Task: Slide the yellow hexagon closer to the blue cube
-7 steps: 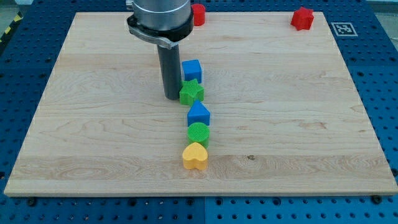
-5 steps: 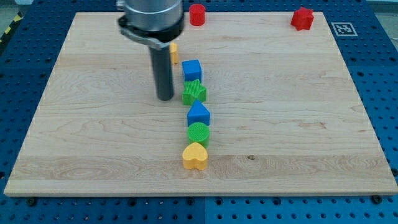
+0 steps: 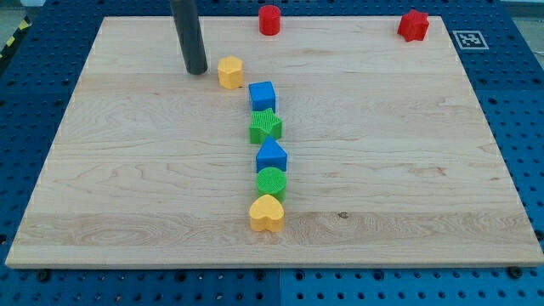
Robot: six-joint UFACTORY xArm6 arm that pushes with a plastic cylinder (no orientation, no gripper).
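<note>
The yellow hexagon (image 3: 230,72) lies on the wooden board, up and to the left of the blue cube (image 3: 263,95), with a small gap between them. My tip (image 3: 196,71) rests on the board just left of the yellow hexagon, a short gap apart from it. The rod rises out of the view's top.
Below the blue cube runs a column: a green star (image 3: 265,126), a blue house-shaped block (image 3: 271,156), a green cylinder (image 3: 272,183) and a yellow heart (image 3: 267,213). A red cylinder (image 3: 269,19) and a red block (image 3: 413,25) sit at the board's top edge (image 3: 340,17).
My tip has moved from beside the green star up and left to the yellow hexagon's left side. The arm's body has left the view, uncovering the hexagon. The blocks have not moved.
</note>
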